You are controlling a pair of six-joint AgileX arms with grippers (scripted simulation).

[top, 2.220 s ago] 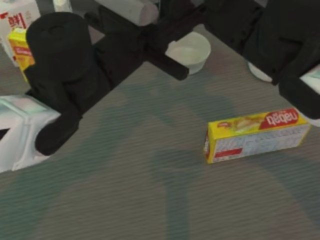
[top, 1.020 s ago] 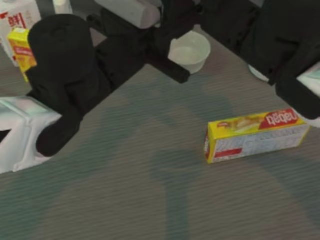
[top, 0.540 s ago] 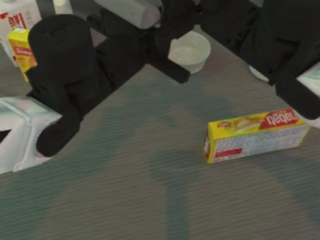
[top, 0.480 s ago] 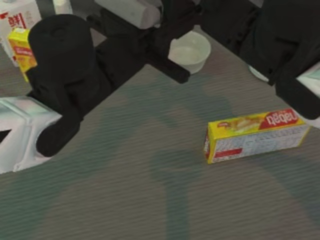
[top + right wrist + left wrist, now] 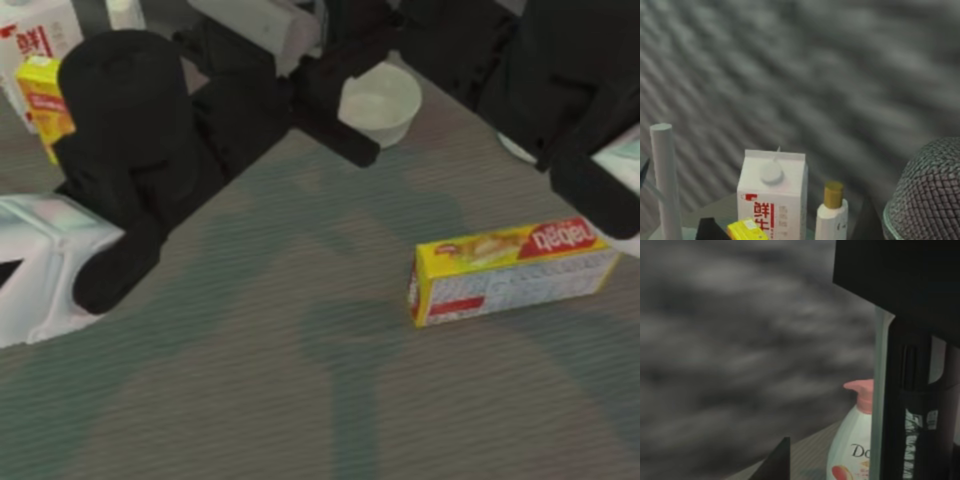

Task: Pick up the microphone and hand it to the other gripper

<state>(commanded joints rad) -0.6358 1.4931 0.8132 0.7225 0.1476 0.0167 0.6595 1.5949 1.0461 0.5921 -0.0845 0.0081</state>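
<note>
The microphone shows only in the wrist views. Its grey mesh head [image 5: 930,192] looms right by the right wrist camera. Its black handle with white lettering [image 5: 914,435] stands upright in the left wrist view, under a black block of the right arm [image 5: 900,275]. My right gripper appears shut on the handle, though the grip itself lies off the picture. My left gripper [image 5: 840,472] is open beside the handle, one fingertip [image 5: 781,461] standing apart from it. In the top view both arms [image 5: 130,130] [image 5: 570,90] meet at the far middle and hide the microphone.
A yellow biscuit box [image 5: 515,268] lies at the right. A white bowl [image 5: 378,100] sits at the back middle. A milk carton [image 5: 35,35] and a small yellow box [image 5: 40,100] stand far left. A Dove bottle [image 5: 855,445] and a yellow-capped bottle [image 5: 832,215] stand behind.
The left arm's far white link and black wrist have crept slightly to the right, towards the right arm. The box and the bowl have stayed put.
</note>
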